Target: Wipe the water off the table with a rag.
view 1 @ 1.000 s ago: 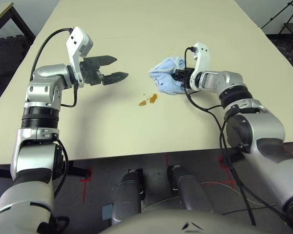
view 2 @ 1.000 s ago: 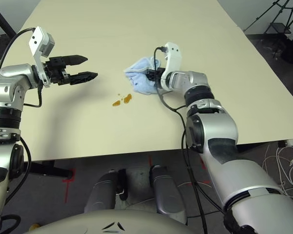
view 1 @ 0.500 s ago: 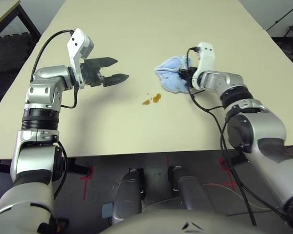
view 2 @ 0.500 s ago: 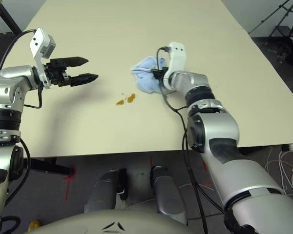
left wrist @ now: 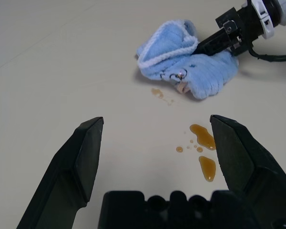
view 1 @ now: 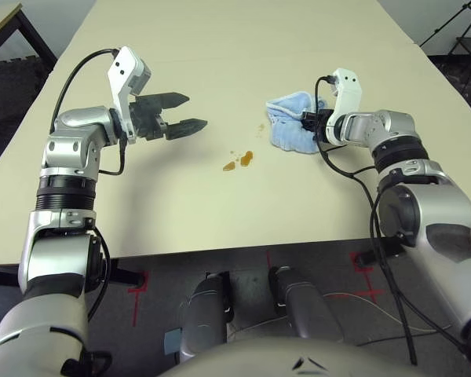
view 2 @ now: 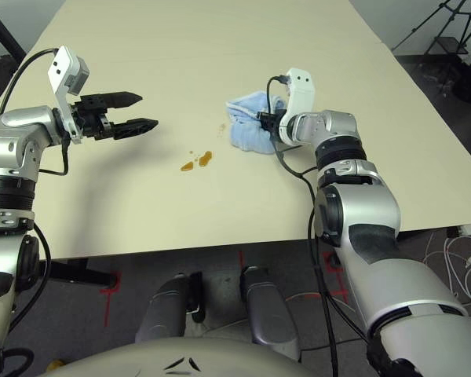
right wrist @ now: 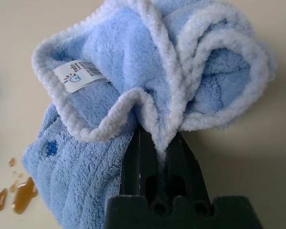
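The rag (view 1: 290, 126), light blue terry with white edging, lies crumpled on the pale beige table (view 1: 180, 212), right of centre. My right gripper (right wrist: 156, 151) is shut on a fold of the rag's edge, low at the tabletop. The water (view 1: 239, 160) shows as small amber drops left of the rag and nearer me, a short gap away. A fainter amber trace (left wrist: 158, 94) lies right beside the rag. My left gripper (view 1: 195, 110) hovers open above the table, left of the drops, with nothing between its fingers (left wrist: 86, 157).
Bare tabletop stretches on all sides of the rag and the drops. A dark stand (view 1: 8, 35) is off the table's far left corner and a tripod (view 2: 439, 23) stands on the floor at the far right.
My right gripper has pulled the rag to the right, away from the amber drops, uncovering a faint amber trace. The left arm has stayed where it was.
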{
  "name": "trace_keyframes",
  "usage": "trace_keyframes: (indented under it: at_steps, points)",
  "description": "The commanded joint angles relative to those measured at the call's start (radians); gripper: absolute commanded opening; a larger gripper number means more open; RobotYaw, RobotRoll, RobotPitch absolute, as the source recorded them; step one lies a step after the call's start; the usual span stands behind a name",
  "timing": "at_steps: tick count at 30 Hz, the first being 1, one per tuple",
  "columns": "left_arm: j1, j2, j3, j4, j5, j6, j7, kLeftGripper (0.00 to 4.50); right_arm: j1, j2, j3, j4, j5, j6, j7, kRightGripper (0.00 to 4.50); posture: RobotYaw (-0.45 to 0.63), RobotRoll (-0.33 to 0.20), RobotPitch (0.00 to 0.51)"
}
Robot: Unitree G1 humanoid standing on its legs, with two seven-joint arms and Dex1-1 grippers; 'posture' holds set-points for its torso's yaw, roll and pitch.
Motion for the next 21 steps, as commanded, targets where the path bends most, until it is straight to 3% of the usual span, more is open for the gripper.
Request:
trace_keyframes:
  at_steps: [1,12,21]
  points:
    - [-0.006,0.000,0.001,0.009,0.003,-0.009,-0.001,4.50,0.053,0.078,0.015,-0.037,0.027,0.097,-0.037,0.01,-0.20,0.000,0.165]
    - [-0.015,0.049,0.024,0.053,0.002,-0.031,-0.024,4.50,0.204,0.266,0.046,-0.374,0.077,0.345,-0.126,0.01,-0.20,0.000,0.171]
    - [0.013,0.110,0.029,0.054,-0.024,-0.028,-0.124,4.50,0.225,0.373,0.064,-0.438,0.095,0.379,-0.177,0.01,-0.19,0.000,0.176]
